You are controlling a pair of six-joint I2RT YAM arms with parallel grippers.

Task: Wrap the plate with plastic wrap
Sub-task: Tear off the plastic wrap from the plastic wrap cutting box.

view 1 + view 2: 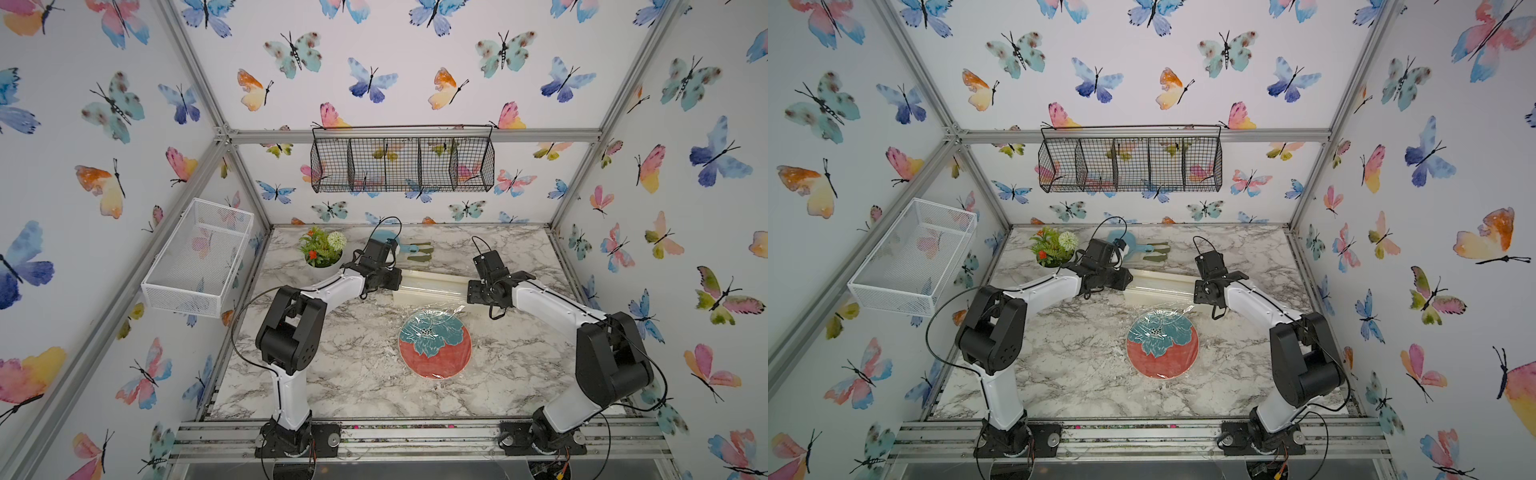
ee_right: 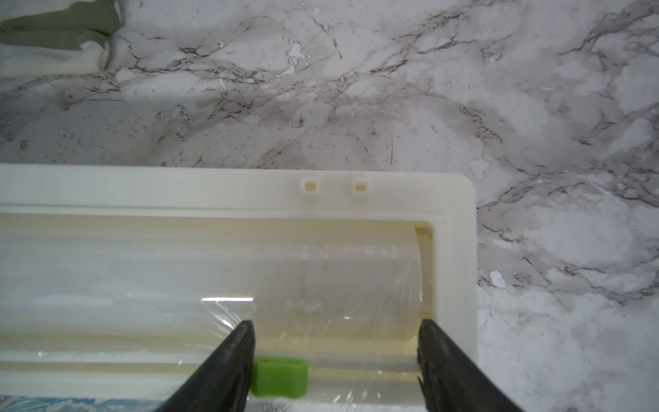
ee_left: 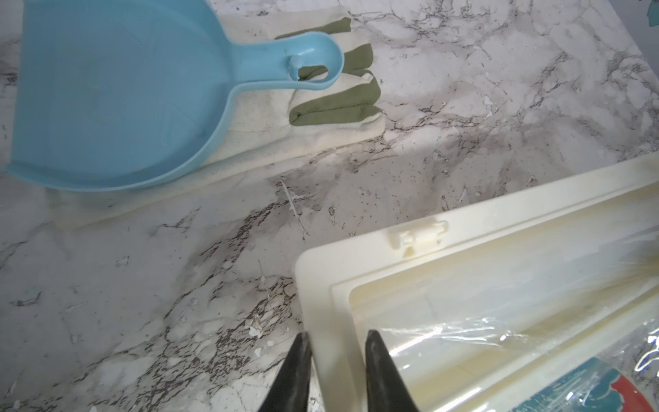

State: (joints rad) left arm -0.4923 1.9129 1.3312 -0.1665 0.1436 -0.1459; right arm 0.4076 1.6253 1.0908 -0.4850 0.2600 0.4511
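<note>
Nearest the camera, the left arm (image 1: 291,332) and the right arm (image 1: 606,357) rise from the rail (image 1: 415,432) at the near edge of the tabletop (image 1: 332,374). Just beyond, between them, the plate (image 1: 435,347) lies flat and face up. Crinkled plastic wrap (image 1: 440,307) is draped over it and runs back to the long cream box (image 1: 432,282) behind it. At the box's left end is the left claw (image 3: 337,342). Its fingers are drawn close on either side of the end wall, one outside and one on the inner rim, so it looks to be pinching that wall. The box lies with its long axis across the tabletop, left to right and slightly askew, and the roll (image 2: 178,278) lies along it inside. At the right end the right claw (image 2: 335,331) hangs spread wide over the open box, gripping nothing. The green tab (image 2: 280,381) shows between its fingers, just beside one of them, on the box edge that faces the plate. This relation matters most, I judge: the film seems not yet cut from the roll, and the tab stands at the right end under the right claw. The right arm is therefore the nearer one for the tab. Its travel would probably run leftward along the box's long axis, towards the left claw, which steadies the box.
</note>
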